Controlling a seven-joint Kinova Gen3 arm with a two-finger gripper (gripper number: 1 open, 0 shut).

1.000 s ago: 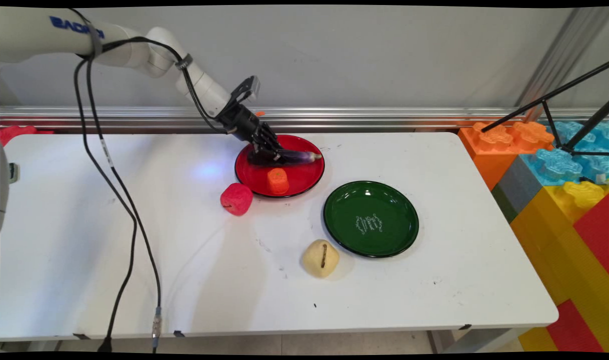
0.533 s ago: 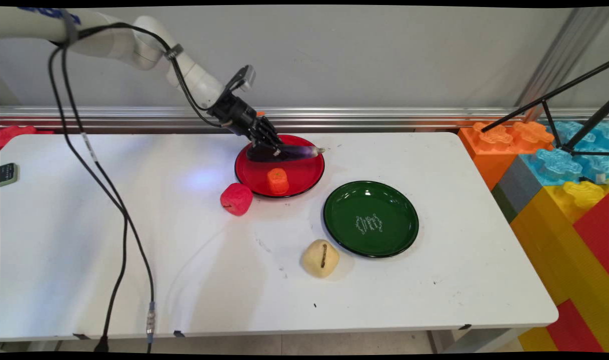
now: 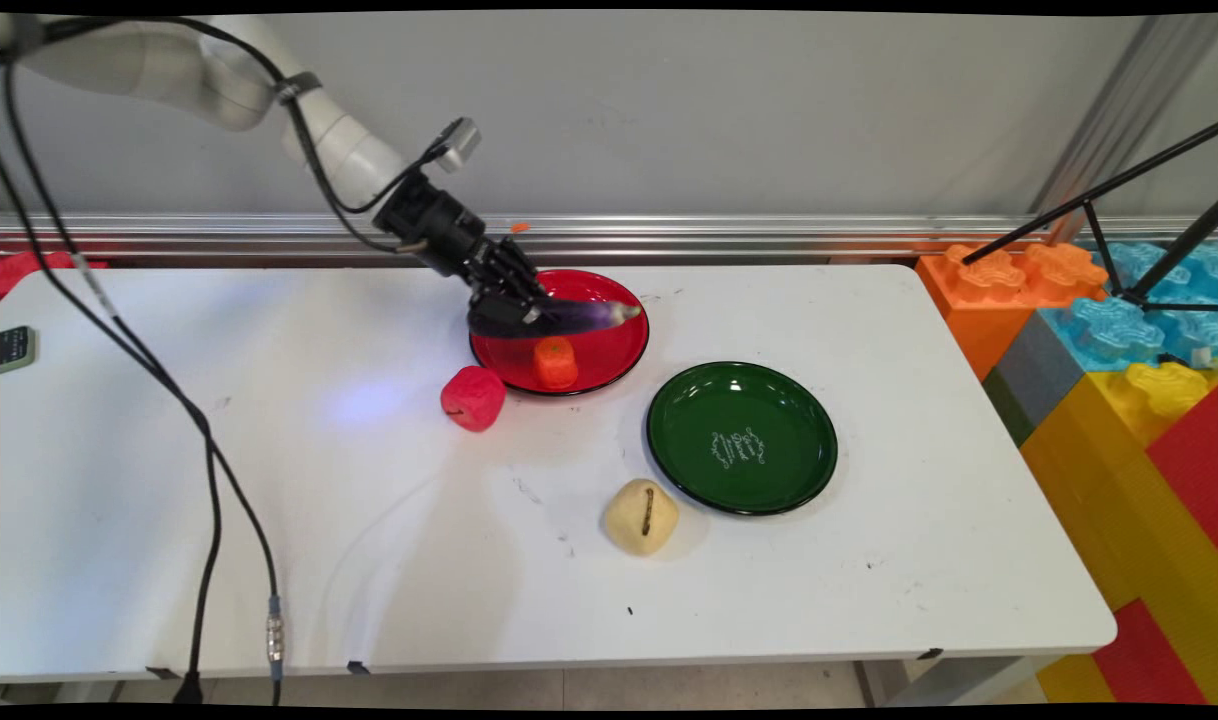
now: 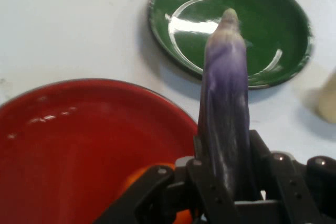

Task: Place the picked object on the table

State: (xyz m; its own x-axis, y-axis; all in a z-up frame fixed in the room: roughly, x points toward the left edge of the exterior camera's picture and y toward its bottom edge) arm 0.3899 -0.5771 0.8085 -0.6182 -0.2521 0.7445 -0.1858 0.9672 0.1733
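A white table (image 3: 269, 500) stands by a grey wall. The gripper (image 3: 514, 310) has its jaws closed on the thick end of a purple eggplant (image 3: 569, 316), just above the red plate (image 3: 609, 372). The eggplant looks light, smooth and maybe slippery, so the thick end seems a good place to hold. It lies nearly flat, tip pointing right. An orange toy (image 3: 556, 362) sits on the plate, just below it.
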